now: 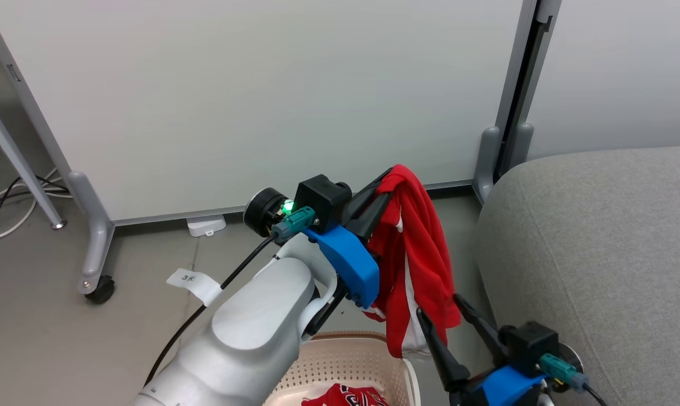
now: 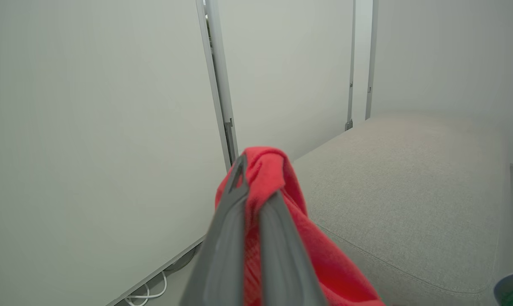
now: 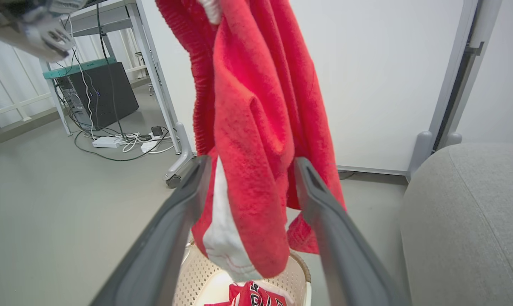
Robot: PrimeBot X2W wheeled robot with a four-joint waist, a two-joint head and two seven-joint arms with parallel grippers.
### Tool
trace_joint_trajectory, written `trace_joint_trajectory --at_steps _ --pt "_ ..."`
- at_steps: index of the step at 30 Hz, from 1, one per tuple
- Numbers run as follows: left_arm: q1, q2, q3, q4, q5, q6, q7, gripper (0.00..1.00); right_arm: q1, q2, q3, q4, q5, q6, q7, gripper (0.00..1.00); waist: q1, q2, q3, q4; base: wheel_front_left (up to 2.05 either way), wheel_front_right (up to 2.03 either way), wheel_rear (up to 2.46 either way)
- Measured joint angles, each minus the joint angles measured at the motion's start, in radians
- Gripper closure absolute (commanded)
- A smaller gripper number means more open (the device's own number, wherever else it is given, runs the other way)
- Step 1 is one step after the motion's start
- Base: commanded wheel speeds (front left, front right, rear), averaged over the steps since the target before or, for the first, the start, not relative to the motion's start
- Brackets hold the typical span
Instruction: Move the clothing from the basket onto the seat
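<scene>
The head view looks down on the hanging red garment [image 1: 413,254] from above and behind, a little way off. The left wrist view sits right at the garment's top, facing past it over the seat [image 2: 409,178]. The right wrist view faces the garment's lower half, close. All three share it.

The hanging garment [image 1: 416,248] was bright red, with a white panel low on one side, stitched in thin red. The jersey [image 1: 345,395] was the same red with black-and-white lettering (too little showed to read). The basket [image 1: 348,361] was cream, dotted all over with small holes, its rim brown. The seat [image 1: 599,254] was a light, even grey weave. The left gripper [image 1: 386,183] and the right gripper [image 1: 438,307] both had dark grey fingers and blue mounts. The partition panels [image 1: 261,101] were pale grey-white, framed in grey; the floor [image 1: 47,338] was dull grey-beige.
</scene>
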Motion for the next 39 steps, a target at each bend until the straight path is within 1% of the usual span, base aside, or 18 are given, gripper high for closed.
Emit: trace_joint_trajectory --at_steps 4,10,14,15,16,17,26,27,29,30,31,32,39 --pt "-0.005 0.000 -0.031 -0.009 -0.025 0.006 -0.007 1.00 -0.050 0.000 0.025 0.042 0.000 0.000 0.033 0.00 0.0000 0.0000 0.005 -0.002 0.00 0.00 0.00" --pt "-0.024 0.000 -0.074 -0.019 -0.058 0.017 -0.011 1.00 -0.160 0.000 0.058 0.158 -0.010 0.000 0.081 0.00 0.0000 0.0000 0.011 0.000 0.00 0.00 0.00" --pt "-0.034 0.000 -0.102 -0.023 -0.077 0.021 -0.015 1.00 -0.220 0.000 0.077 0.235 -0.002 0.000 0.095 0.00 0.0000 0.0000 0.013 0.005 0.00 0.00 0.00" --pt "-0.037 0.000 -0.108 -0.024 -0.081 0.021 -0.015 1.00 -0.231 0.000 0.083 0.254 0.009 0.000 0.100 0.38 0.0000 0.0000 0.013 0.007 0.00 0.00 0.00" --pt "-0.040 0.000 -0.112 -0.024 -0.087 0.023 -0.016 1.00 -0.242 -0.001 0.091 0.266 0.014 0.000 0.098 0.94 0.0000 0.0000 0.013 0.009 0.00 0.00 0.00" --pt "-0.042 0.000 -0.117 -0.024 -0.091 0.025 -0.016 1.00 -0.253 -0.001 0.100 0.278 0.019 0.000 0.097 1.00 0.0000 0.0000 0.013 0.010 0.00 0.00 0.00" --pt "-0.055 0.000 -0.146 -0.011 -0.119 0.035 -0.024 1.00 -0.294 0.000 0.127 0.350 0.062 0.000 0.039 1.00 0.0000 0.0000 0.007 0.012 0.00 0.00 0.00" --pt "-0.055 0.000 -0.148 -0.008 -0.120 0.035 -0.024 0.98 -0.297 0.000 0.130 0.354 0.066 0.000 0.034 1.00 0.0000 0.0000 0.006 0.011 0.00 0.00 0.00" --pt "-0.055 0.000 -0.152 -0.003 -0.124 0.036 -0.024 0.63 -0.302 0.000 0.135 0.363 0.070 0.000 0.028 1.00 0.0000 0.0000 0.006 0.008 0.00 0.00 0.00" --pt "-0.055 0.000 -0.154 -0.001 -0.127 0.037 -0.024 0.39 -0.304 0.000 0.137 0.367 0.072 0.000 0.026 1.00 0.0000 0.0000 0.005 0.007 0.00 0.00 0.00" --pt "-0.055 0.000 -0.158 0.001 -0.130 0.037 -0.025 0.02 -0.307 0.000 0.137 0.372 0.076 0.000 0.023 1.00 0.0000 0.0000 0.005 0.006 0.00 0.00 0.00" --pt "-0.055 0.000 -0.161 0.004 -0.134 0.036 -0.025 0.00 -0.309 0.000 0.138 0.375 0.078 0.000 0.022 1.00 0.0000 0.0000 0.005 0.005 0.00 0.00 0.00" --pt "-0.051 -0.001 -0.171 0.034 -0.170 0.034 -0.025 0.00 -0.320 0.000 0.139 0.396 0.079 0.000 0.010 1.00 -0.0001 0.0000 0.005 0.000 0.00 0.00 0.00"
